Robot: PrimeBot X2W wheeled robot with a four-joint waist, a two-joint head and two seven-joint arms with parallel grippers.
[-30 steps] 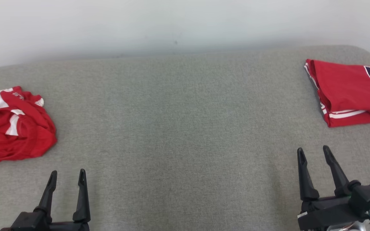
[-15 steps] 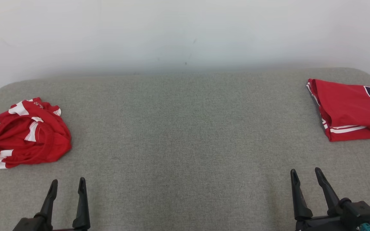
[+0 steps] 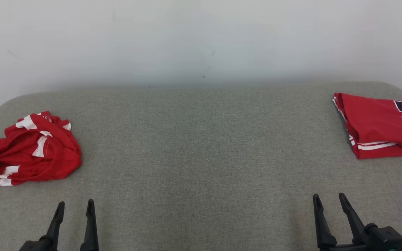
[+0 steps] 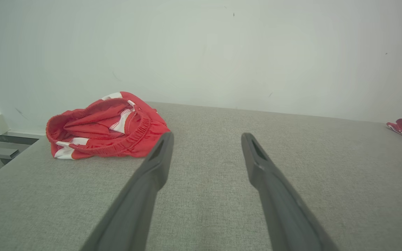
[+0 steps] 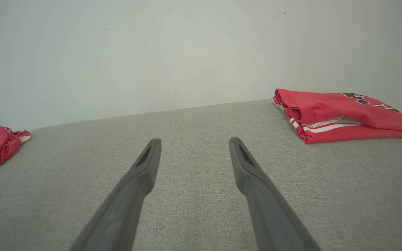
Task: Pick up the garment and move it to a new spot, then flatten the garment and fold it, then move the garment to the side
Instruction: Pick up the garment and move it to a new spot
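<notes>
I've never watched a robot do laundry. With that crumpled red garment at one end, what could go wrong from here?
The crumpled garment lies close to the left edge of the grey pad, so a clumsy pull might slide it off. It is bunched in layers; the open left fingers could pinch just one fold and lift a tangle. The folded jersey is also red, so the two might be confused.

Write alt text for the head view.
A crumpled red garment lies at the left of a grey padded surface, a folded red jersey at its far right. The left hand and right hand hover open near the bottom edge, holding nothing.
</notes>
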